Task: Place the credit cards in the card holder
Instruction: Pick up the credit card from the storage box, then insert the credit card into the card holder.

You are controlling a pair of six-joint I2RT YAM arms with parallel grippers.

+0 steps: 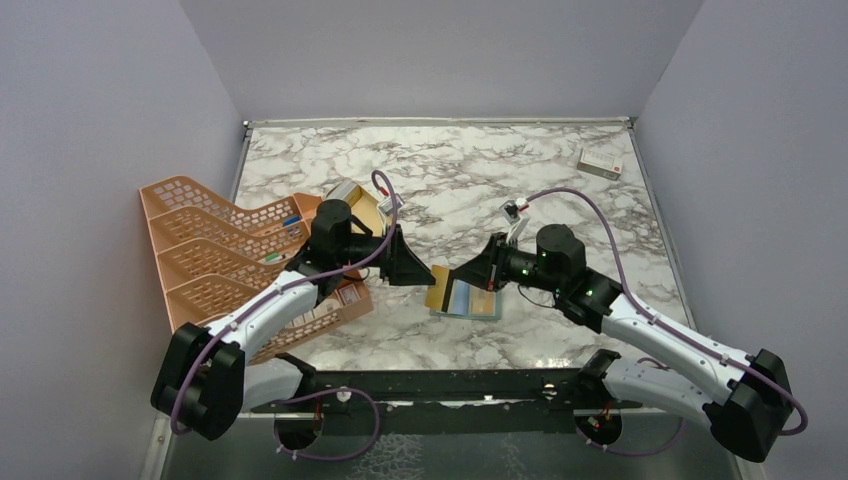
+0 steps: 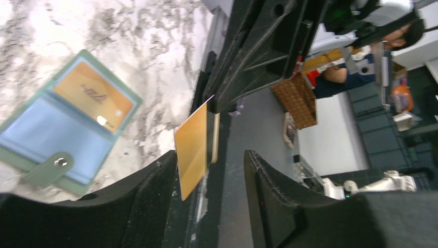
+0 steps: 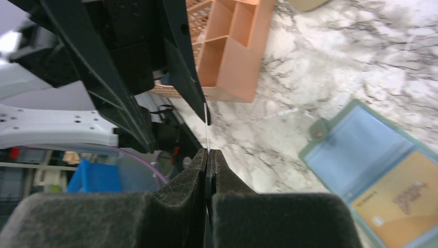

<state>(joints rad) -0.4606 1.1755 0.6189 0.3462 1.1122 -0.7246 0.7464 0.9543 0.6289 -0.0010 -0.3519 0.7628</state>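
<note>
Handing over a card: right tool pinches it; left tool spread around it; next, likely sliding it into holder below.

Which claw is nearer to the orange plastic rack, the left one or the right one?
Left. The left claw hangs just right of the orange rack; the right claw is farther right, by the card holder.

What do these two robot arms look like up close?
The left arm and right arm have white links, black joints and bases. The left gripper and right gripper are black wedges with dark padded fingers. A purple cable loops along each arm.
</note>
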